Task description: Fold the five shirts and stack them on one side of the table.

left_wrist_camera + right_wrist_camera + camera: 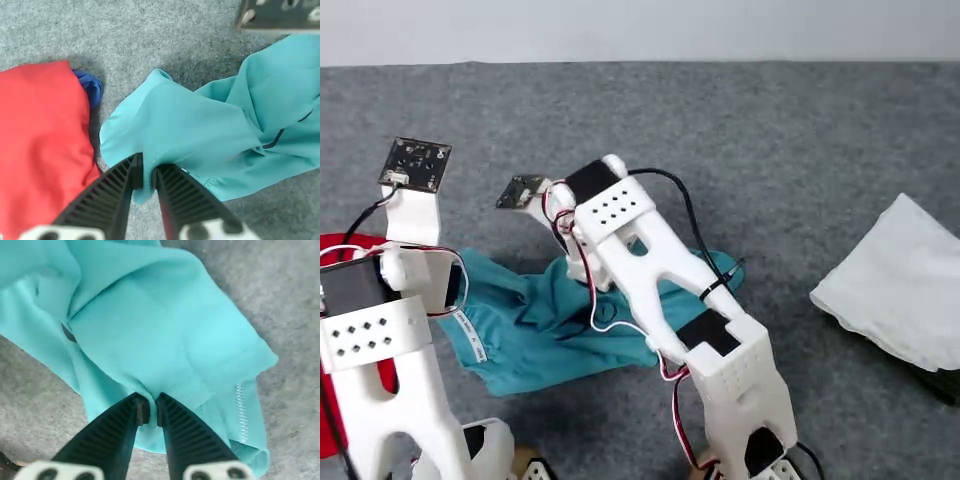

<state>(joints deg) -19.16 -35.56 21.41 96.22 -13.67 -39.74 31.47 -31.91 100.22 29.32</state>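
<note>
Grey table — teal shirt, red shirt, white shirt

Your table wears a grey, fuzzy, carpet-like mat, flecked light and dark, across all you can see of it. Along its far side runs 1 plain pale wall, evenly lit, meeting the mat in a straight line. Light falls soft and diffuse, leaving only faint, blurred shadows on the mat. At the near edge sits 1 small tan patch, too little to identify.
</note>
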